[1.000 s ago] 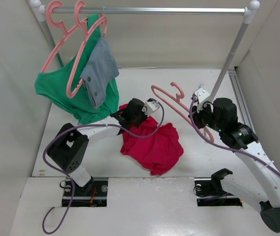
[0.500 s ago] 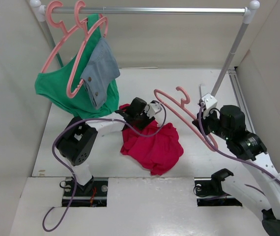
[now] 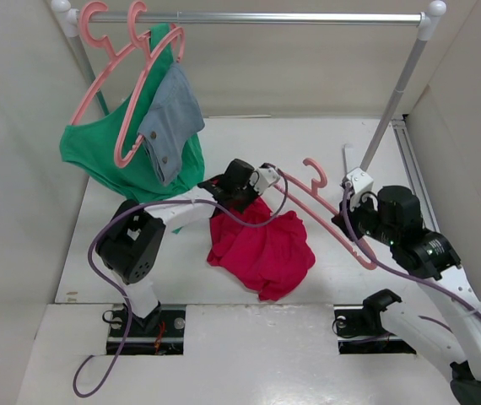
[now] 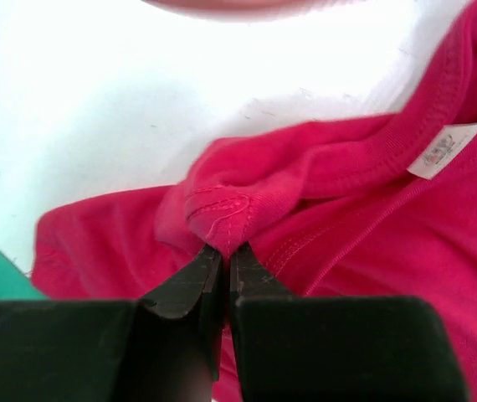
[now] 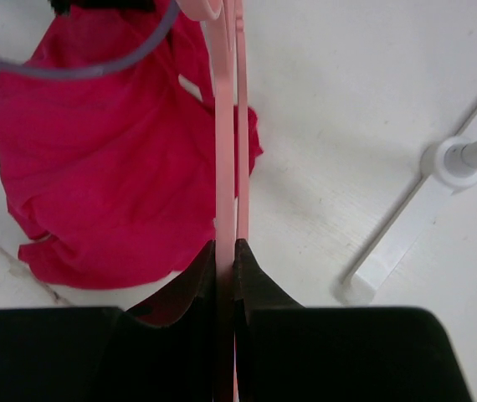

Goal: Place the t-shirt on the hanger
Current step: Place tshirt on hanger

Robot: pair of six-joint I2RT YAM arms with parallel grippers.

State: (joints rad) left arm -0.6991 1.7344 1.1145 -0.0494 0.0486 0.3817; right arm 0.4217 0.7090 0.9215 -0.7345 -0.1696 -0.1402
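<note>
The crimson t-shirt [image 3: 262,246] lies crumpled on the white table in front of the arms. My left gripper [image 3: 242,192] is shut on a fold of the t-shirt [image 4: 222,205] beside its collar; a white label [image 4: 444,151] shows on the collar. My right gripper [image 3: 348,221] is shut on the hook-side bar of the salmon-pink hanger [image 3: 329,213] and holds it above the table. The hanger's far tip reaches to the left gripper, over the t-shirt's upper edge. In the right wrist view the hanger [image 5: 228,126] runs straight up from the jaws, over the t-shirt [image 5: 105,167].
A metal rail [image 3: 257,17] spans the back. Two other pink hangers [image 3: 127,76] hang at its left end with a green garment [image 3: 105,156] and a grey-blue denim piece [image 3: 171,118]. The rail's right post [image 3: 392,105] and its foot [image 5: 456,159] stand near my right arm.
My right gripper has carried the hanger toward the front, so its far tip now reaches the left gripper. My left gripper has stayed shut on the t-shirt's fold.
</note>
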